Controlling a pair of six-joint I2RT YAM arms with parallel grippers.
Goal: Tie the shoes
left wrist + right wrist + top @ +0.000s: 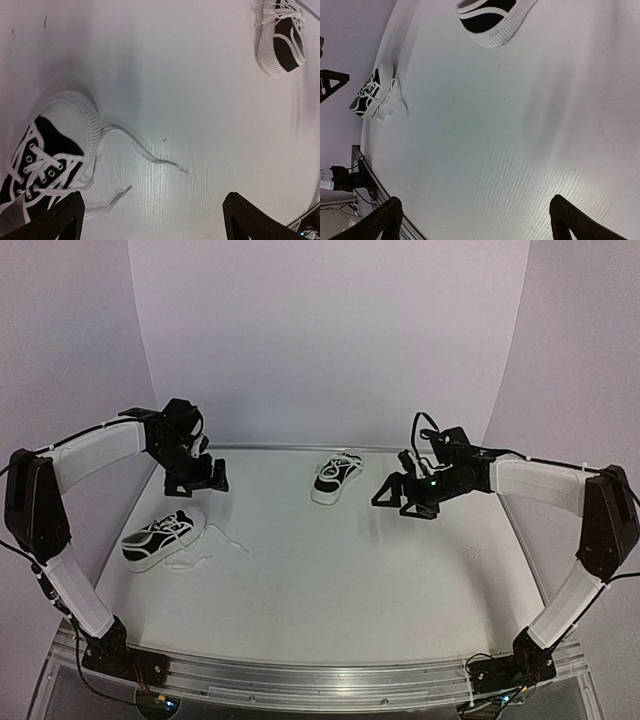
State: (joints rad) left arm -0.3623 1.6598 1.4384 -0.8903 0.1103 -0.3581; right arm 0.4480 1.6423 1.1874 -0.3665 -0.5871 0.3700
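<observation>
Two small black sneakers with white soles lie on the white table. One shoe [160,537] lies at the left, its loose white laces [215,540] trailing right; it also shows in the left wrist view [47,155] and far off in the right wrist view [371,90]. The other shoe [335,478] lies at the back centre, and shows in the left wrist view [281,37] and the right wrist view [492,17]. My left gripper [195,478] hovers open above and behind the left shoe. My right gripper [400,495] hovers open to the right of the back shoe. Both are empty.
The white table [330,590] ends in a metal rail [320,680] at the near edge, where both arm bases are bolted. A flat white wall [330,340] rises behind the table. Cables hang below the near edge [350,180].
</observation>
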